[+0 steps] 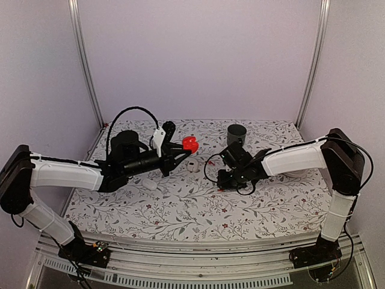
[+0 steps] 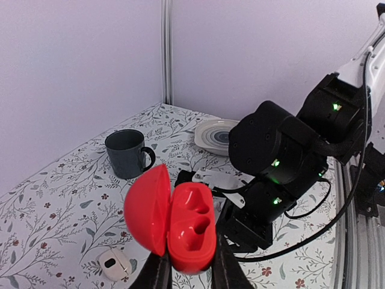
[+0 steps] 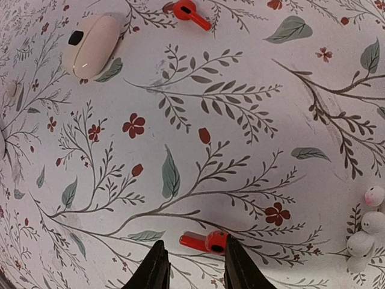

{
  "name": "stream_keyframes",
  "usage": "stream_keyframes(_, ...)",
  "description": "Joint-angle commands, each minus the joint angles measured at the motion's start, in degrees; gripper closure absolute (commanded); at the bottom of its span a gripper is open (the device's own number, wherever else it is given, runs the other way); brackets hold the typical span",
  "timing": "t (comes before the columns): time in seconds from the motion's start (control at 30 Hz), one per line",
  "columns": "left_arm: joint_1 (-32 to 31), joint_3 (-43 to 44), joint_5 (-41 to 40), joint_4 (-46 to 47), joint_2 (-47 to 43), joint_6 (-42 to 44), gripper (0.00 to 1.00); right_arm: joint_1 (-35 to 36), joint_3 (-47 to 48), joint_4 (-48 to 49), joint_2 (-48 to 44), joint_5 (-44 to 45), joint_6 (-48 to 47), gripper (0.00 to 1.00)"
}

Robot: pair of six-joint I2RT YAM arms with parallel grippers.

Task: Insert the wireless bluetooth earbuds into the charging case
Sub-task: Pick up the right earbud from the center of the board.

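Around: grey mug (image 2: pixel 127 153) at 1 o'clock.
Charging case (image 2: pixel 191 224): red, opened, clamped by left gripper (image 2: pixel 191 269).
Right gripper (image 3: pixel 194 260): spread at red earbud (image 3: pixel 204 242).

The table (image 1: pixel 180 211) is covered by a white cloth printed with grey branches, green leaves and small red flowers. At the far side a dark grey mug (image 2: pixel 127 153) stands upright, its handle to the side. Near it lies a white plate (image 2: pixel 213 135) with rings. A small cream case (image 3: pixel 91 45) with one dark spot lies flat on the cloth. Just beside it is a red earbud (image 3: pixel 192 13). The second earbud (image 3: pixel 206 242), also red, lies well apart from both. Some small whitish lumps (image 3: pixel 367 232) lie together; what they are, I cannot tell.
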Motion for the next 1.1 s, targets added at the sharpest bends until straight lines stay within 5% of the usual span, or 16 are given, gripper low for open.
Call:
stream_keyframes(0.0,0.39,0.26,-0.36,0.49,-1.45,0.12,1.0,0.65,1.32,-4.26,1.15,3.64,0.83,0.67)
stream_keyframes(1.07,0.49,1.23,0.41,0.24,0.07,-0.48,1.0,0.61,3.05,-3.32,4.39,4.17,0.51,0.77)
